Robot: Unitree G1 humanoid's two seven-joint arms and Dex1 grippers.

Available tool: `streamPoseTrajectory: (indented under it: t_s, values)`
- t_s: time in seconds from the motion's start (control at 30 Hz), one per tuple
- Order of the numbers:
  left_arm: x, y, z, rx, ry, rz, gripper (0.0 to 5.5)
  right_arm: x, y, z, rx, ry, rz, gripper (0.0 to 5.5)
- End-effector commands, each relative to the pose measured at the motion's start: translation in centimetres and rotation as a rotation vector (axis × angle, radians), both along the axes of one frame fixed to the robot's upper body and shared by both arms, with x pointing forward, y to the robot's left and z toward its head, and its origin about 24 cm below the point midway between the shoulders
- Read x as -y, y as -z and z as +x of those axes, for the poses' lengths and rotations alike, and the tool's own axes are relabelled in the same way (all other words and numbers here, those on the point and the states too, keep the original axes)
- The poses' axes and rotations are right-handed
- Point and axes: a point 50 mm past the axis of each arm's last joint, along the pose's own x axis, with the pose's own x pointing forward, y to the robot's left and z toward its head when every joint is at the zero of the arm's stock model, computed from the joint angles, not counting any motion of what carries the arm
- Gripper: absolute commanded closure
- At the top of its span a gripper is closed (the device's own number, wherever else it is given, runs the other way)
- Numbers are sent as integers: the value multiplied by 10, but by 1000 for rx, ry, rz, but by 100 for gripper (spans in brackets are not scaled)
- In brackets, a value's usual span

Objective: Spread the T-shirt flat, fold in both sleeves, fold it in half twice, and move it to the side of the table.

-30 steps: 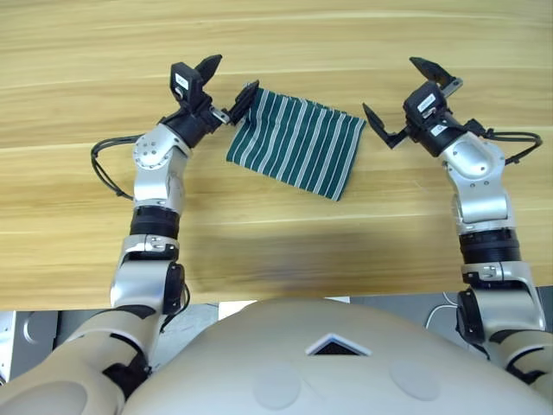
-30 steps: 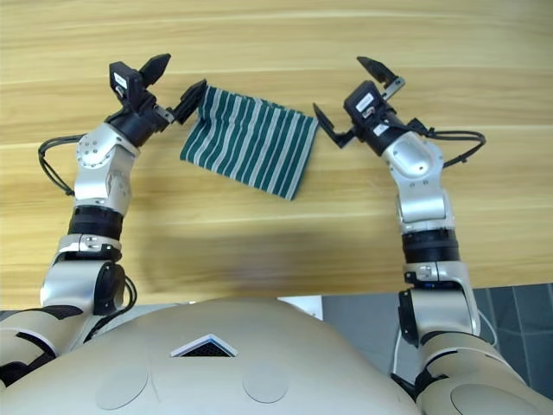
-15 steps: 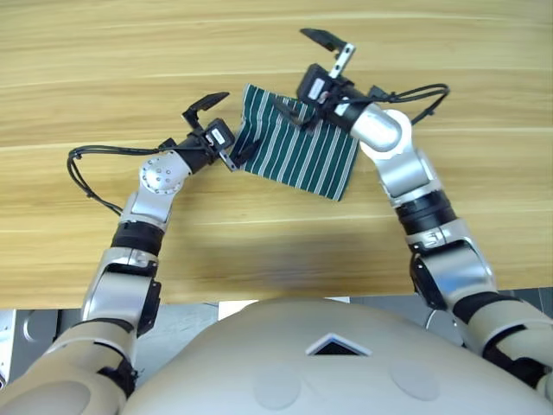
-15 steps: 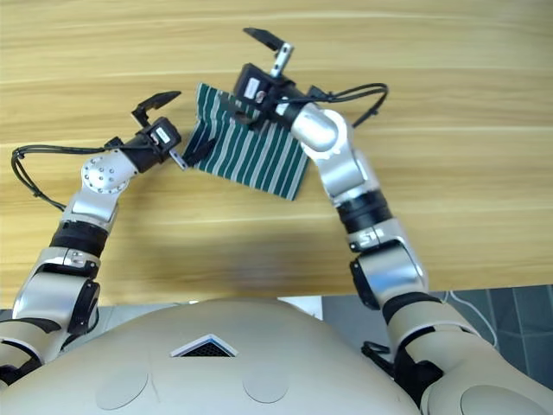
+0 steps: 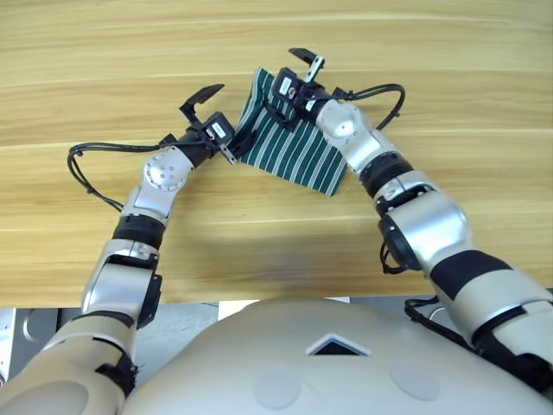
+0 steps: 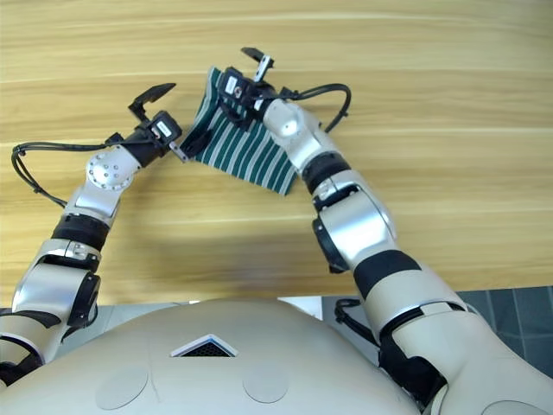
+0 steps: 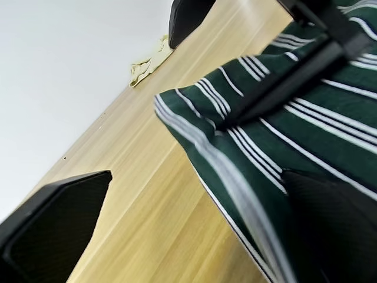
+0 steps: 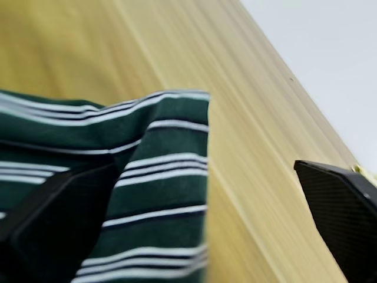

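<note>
Gaping wide at the left edge of the folded green-striped T-shirt (image 5: 302,151), my left gripper (image 5: 226,117) has one finger against the cloth and grasps nothing. My right gripper (image 5: 289,82) is likewise spread apart at the shirt's far left corner, one finger on the fabric. The shirt lies mid-way across the wooden table (image 5: 104,52).

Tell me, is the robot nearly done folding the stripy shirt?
Nearly. Done: the T-shirt lies folded into a small rectangle. In hand: the left gripper and right gripper, both open, sit at its left end. Left: moving it to the side of the table; it lies near the middle.
</note>
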Motion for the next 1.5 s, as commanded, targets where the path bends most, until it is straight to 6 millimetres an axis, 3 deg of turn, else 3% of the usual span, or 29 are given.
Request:
streamPoseTrajectory:
  t_s: [0.03, 0.23, 0.37, 0.53, 0.63, 0.7, 0.8, 0.9, 0.97, 1.07, 1.17, 1.3, 1.5]
  values:
    - [-2, 26, -16, -122, 11, 58, 13, 20, -18, 15, 42, 92, 86, 10]
    - [-1, 27, -13, -129, -3, 43, 13, 29, -44, 19, 48, 23, 375, 10]
    - [1, 21, -9, -126, -6, -34, 13, 30, -47, 13, 48, -68, 462, 10]
    - [-7, -27, 1, -96, 9, -494, 13, 28, -25, -2, -1, -155, 364, 10]
    - [-21, -48, 2, -92, 29, -653, 13, 32, -16, -4, -23, -129, 325, 10]
    - [-28, -58, 1, -97, 48, -752, 13, 30, -12, -7, -25, -150, 310, 10]
    - [-35, -68, 0, -92, 62, -856, 13, 18, 0, -29, -49, -344, 255, 10]
    - [-40, -73, 0, -91, 54, -932, 13, 22, 19, -40, -109, -393, 139, 10]
    - [-41, -73, 1, -97, 47, -949, 13, 36, 43, -45, -175, -337, -58, 10]
    - [-38, -67, 0, -116, 36, -947, 13, 73, 68, -43, -201, -148, -346, 10]
    - [-37, -60, -1, -130, 15, -935, 13, 143, 63, -31, -142, 267, -480, 10]
    - [-39, -41, -6, -160, -53, -909, 13, 240, 55, -55, -146, 691, -548, 10]
    - [-35, -27, -17, -160, -97, -835, 13, 297, 51, -88, -240, 881, -522, 10]
